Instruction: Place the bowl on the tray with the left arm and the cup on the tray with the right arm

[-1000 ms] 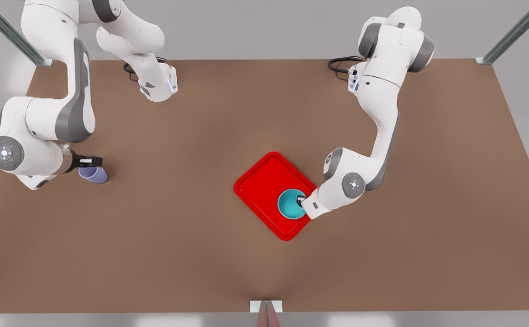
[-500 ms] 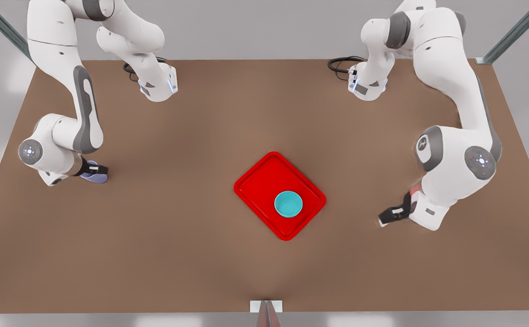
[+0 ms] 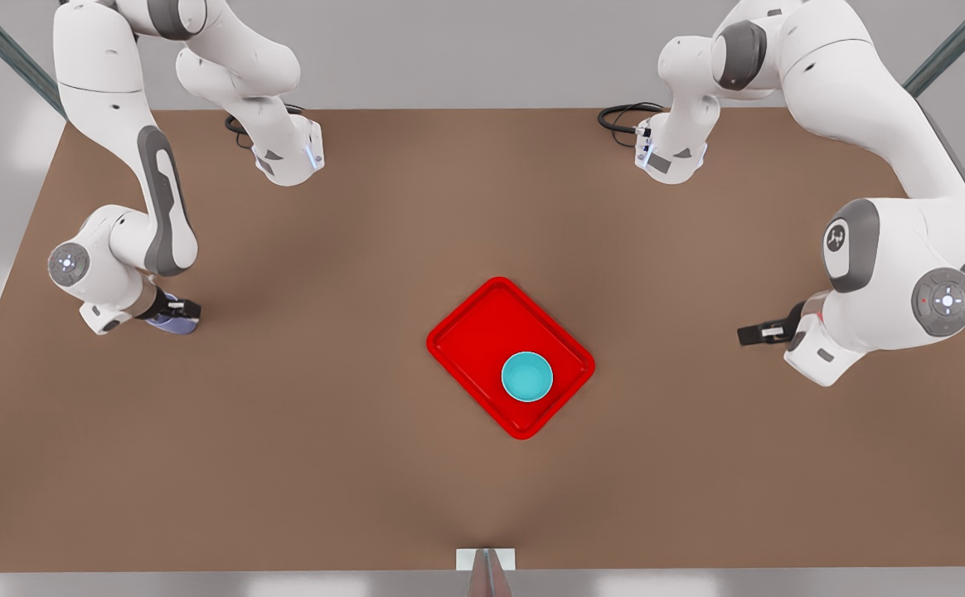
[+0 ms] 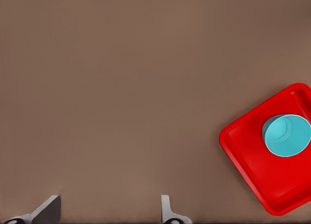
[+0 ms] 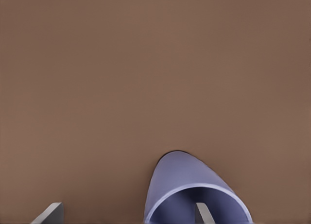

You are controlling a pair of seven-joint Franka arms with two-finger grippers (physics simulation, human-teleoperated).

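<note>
Front view: tray (image 3: 482, 327) near table (image 3: 366, 464) centre, set diagonally. Bowl (image 3: 527, 376) upright inside tray, close to its near-right rim. Left gripper (image 3: 749, 334) toward table's right edge, well apart from tray, fingers (image 4: 48, 210) spread wide, empty. Right gripper (image 3: 177, 310) by left edge, open, one finger (image 5: 205, 213) inside cup (image 3: 169, 322), other outside; grip on wall cannot tell.

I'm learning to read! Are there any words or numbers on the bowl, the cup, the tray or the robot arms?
No words or numbers to read.
Bowl: plain teal.
Cup: plain lavender.
Tray: plain red.
Arm at the front view's right: a small white mark on a grey joint, too small to read as letters.
</note>
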